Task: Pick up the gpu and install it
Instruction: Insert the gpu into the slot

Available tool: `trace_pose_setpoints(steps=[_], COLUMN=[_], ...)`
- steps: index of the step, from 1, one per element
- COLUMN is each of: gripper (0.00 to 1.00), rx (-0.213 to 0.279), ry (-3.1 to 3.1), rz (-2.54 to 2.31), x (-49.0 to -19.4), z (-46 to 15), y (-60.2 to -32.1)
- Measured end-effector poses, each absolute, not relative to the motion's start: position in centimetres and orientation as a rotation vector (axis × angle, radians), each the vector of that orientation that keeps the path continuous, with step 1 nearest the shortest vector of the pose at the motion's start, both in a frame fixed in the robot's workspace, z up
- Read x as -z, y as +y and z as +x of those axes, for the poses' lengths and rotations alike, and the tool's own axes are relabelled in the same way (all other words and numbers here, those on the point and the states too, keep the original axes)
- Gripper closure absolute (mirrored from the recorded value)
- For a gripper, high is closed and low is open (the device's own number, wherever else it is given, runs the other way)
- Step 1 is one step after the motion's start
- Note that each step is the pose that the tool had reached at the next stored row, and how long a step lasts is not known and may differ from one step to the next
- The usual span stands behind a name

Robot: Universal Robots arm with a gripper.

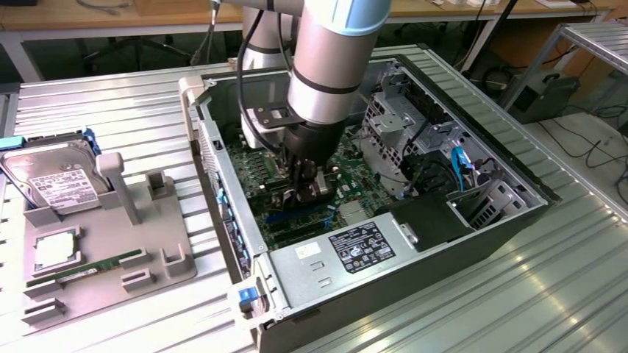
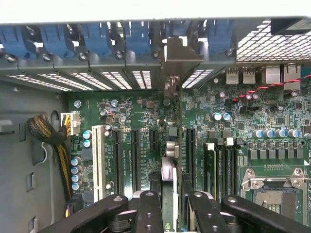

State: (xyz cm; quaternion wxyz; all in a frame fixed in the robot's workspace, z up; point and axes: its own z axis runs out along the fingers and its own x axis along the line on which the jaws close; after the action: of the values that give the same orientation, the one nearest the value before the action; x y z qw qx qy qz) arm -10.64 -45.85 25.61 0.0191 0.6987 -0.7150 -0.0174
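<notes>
In the wrist view the gpu (image 2: 170,145) stands edge-on between my gripper's (image 2: 171,209) black fingers (image 2: 148,208), which are shut on it. Its silver bracket (image 2: 176,54) lies against the rear slot openings of the computer case, under the row of blue clips (image 2: 97,39). The card runs in line with the expansion slots (image 2: 119,160) of the green motherboard (image 2: 233,107); whether it is pressed fully into a slot I cannot tell. In the exterior view my gripper (image 1: 306,193) reaches down inside the open case (image 1: 490,220), low over the motherboard, and the arm hides most of the card.
Outside the case, on the exterior view's left, a grey holder (image 1: 147,243) carries a hard drive (image 1: 59,180), a processor (image 1: 56,250) and a green RAM stick (image 1: 88,268). Inside are the power supply (image 1: 363,246), drive cage (image 1: 393,125), braided cables (image 2: 48,136) and the processor socket (image 2: 272,189).
</notes>
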Motion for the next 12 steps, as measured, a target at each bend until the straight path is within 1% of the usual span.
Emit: trace_pose_setpoints(steps=[12], gripper=[0.74], rx=[0.054], ry=[-2.235], rz=[2.152], x=[-25.05], z=[-10.63], y=[-45.90])
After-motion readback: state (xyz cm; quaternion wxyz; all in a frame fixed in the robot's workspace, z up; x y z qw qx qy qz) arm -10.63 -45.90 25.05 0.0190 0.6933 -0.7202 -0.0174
